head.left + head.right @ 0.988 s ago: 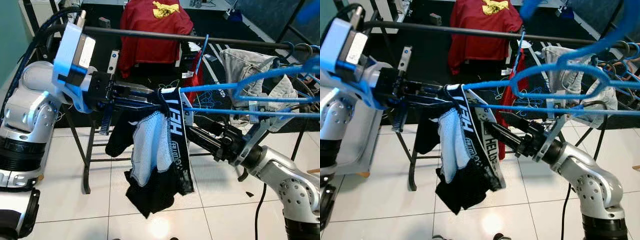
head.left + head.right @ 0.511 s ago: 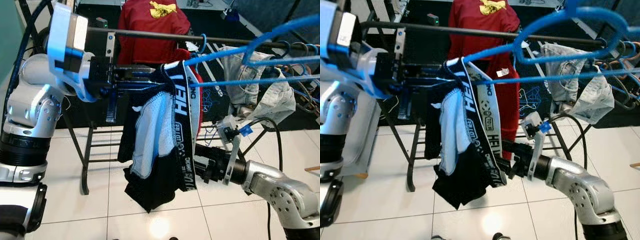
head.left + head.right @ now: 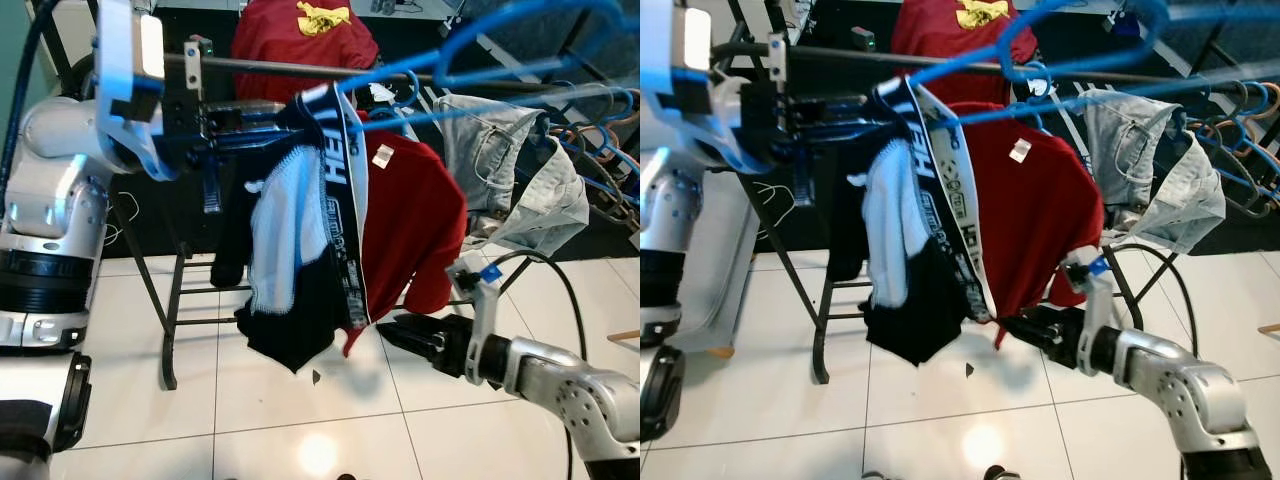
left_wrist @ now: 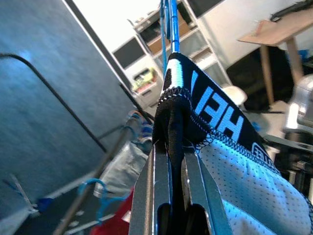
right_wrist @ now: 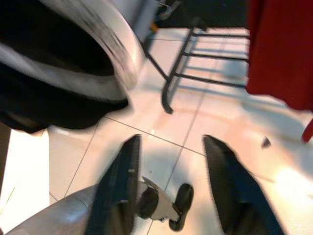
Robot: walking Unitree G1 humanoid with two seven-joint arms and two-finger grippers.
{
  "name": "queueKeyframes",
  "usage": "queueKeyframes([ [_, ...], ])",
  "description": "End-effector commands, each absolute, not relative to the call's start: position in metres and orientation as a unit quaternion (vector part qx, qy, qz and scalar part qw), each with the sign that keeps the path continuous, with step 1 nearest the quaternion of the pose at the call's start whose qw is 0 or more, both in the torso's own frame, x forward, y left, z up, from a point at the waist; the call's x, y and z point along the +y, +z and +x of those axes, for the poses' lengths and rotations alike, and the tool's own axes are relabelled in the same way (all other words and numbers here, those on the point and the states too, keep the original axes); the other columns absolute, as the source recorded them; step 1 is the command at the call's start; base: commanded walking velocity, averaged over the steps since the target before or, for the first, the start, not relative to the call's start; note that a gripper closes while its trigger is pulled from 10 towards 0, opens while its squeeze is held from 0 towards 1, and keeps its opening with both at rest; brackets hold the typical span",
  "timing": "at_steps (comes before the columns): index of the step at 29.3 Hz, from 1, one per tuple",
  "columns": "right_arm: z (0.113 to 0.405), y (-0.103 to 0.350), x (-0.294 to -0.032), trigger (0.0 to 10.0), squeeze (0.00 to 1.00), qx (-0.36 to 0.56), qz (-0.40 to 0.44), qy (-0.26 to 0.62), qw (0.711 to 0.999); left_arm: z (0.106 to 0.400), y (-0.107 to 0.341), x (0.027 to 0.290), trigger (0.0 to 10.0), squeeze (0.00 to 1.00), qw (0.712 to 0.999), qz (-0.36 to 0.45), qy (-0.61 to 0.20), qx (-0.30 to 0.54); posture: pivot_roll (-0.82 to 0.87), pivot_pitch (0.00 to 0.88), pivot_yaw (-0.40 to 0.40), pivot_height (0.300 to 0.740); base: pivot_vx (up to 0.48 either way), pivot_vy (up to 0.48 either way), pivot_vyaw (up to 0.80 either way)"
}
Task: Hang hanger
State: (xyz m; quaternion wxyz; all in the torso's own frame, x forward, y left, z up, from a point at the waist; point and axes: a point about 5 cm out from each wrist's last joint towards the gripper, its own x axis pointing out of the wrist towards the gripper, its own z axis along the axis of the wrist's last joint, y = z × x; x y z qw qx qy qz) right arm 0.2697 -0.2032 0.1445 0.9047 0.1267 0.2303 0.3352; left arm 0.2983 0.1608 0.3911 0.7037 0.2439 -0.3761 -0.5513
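Hanger (image 3: 470, 62), blue, rides high by the dark clothes rail (image 3: 300, 66), carrying black-and-white shorts (image 3: 300, 250) with a lettered waistband. My left gripper (image 4: 171, 169) has its 2 fingers pressed together on the shorts' black edge at the hanger's end, up at rail height. A red shirt (image 3: 1040, 215) hangs just behind the shorts, with a grey garment (image 3: 515, 165) farther right on the rail. My right gripper (image 5: 171, 188) sits low over the white tile floor (image 3: 250, 400), fingers spread apart, holding nothing.
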Motion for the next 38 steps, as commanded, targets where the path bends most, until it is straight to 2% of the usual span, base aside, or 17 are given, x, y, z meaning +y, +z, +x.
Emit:
queueKeyframes([
  [1, 0.271, 0.144, -0.209, 0.0, 0.00, 0.212, 0.148, 0.319, 0.912, 0.294, 0.402, 0.165, 3.4, 0.00, 0.704, 0.248, -0.533, -0.399, 0.03, 0.173, -0.068, 0.740, 0.000, 0.000, 0.00],
  [8, 0.274, 0.168, -0.207, 0.0, 0.00, 0.102, 0.173, 0.350, 0.915, 0.290, 0.402, 0.159, 3.5, 0.00, 0.696, 0.224, -0.542, -0.414, 0.03, 0.174, -0.070, 0.740, 0.000, 0.000, 0.00],
  [9, 0.274, 0.179, -0.209, 10.0, 0.00, 0.058, 0.193, 0.353, 0.914, 0.289, 0.402, 0.157, 3.5, 0.00, 0.693, 0.220, -0.546, -0.417, 0.03, 0.176, -0.070, 0.740, 0.000, 0.000, 0.00],
  [10, 0.274, 0.186, -0.211, 10.0, 0.00, 0.027, 0.208, 0.353, 0.912, 0.289, 0.402, 0.156, 3.5, 0.00, 0.690, 0.218, -0.548, -0.419, 0.03, 0.176, -0.070, 0.740, 0.000, 0.000, 0.00],
  [11, 0.272, 0.194, -0.214, 10.0, 1.00, -0.007, 0.226, 0.362, 0.904, 0.289, 0.401, 0.155, 3.5, 0.00, 0.687, 0.216, -0.551, -0.421, 0.03, 0.176, -0.070, 0.740, 0.000, 0.000, 0.00],
  [14, 0.262, 0.218, -0.225, 10.0, 1.00, -0.094, 0.275, 0.390, 0.874, 0.288, 0.400, 0.152, 3.5, 0.00, 0.680, 0.214, -0.560, -0.422, 0.03, 0.180, -0.067, 0.740, 0.000, 0.000, 0.00],
  [15, 0.252, 0.228, -0.230, 10.0, 1.00, -0.122, 0.281, 0.418, 0.855, 0.287, 0.399, 0.150, 3.5, 0.00, 0.677, 0.212, -0.564, -0.422, 0.03, 0.180, -0.067, 0.740, 0.000, 0.000, 0.00],
  [20, 0.242, 0.237, -0.230, 10.0, 1.00, -0.137, 0.268, 0.458, 0.837, 0.285, 0.400, 0.147, 3.4, 0.00, 0.669, 0.210, -0.574, -0.423, 0.03, 0.183, -0.064, 0.740, 0.000, 0.000, 0.00],
  [25, 0.245, 0.240, -0.224, 10.0, 1.00, -0.130, 0.236, 0.468, 0.841, 0.282, 0.400, 0.139, 3.4, 0.00, 0.658, 0.201, -0.589, -0.425, 0.03, 0.185, -0.064, 0.740, 0.000, 0.000, 0.00],
  [31, 0.250, 0.250, -0.207, 10.0, 1.00, -0.132, 0.219, 0.502, 0.826, 0.280, 0.399, 0.134, 3.4, 0.00, 0.647, 0.197, -0.603, -0.424, 0.04, 0.183, -0.063, 0.740, 0.000, 0.000, 0.00],
  [34, 0.260, 0.248, -0.202, 10.0, 0.98, -0.114, 0.190, 0.490, 0.843, 0.280, 0.398, 0.132, 3.3, 0.00, 0.642, 0.193, -0.609, -0.424, 0.04, 0.181, -0.063, 0.740, 0.000, 0.000, 0.00],
  [35, 0.264, 0.246, -0.200, 10.0, 0.00, -0.101, 0.180, 0.485, 0.850, 0.279, 0.398, 0.131, 3.3, 0.00, 0.640, 0.190, -0.613, -0.423, 0.04, 0.183, -0.062, 0.740, 0.000, 0.000, 0.00],
  [38, 0.270, 0.239, -0.195, 10.0, 0.00, -0.070, 0.156, 0.490, 0.855, 0.276, 0.399, 0.128, 3.3, 0.00, 0.634, 0.182, -0.620, -0.425, 0.04, 0.183, -0.063, 0.740, 0.000, 0.000, 0.00],
])
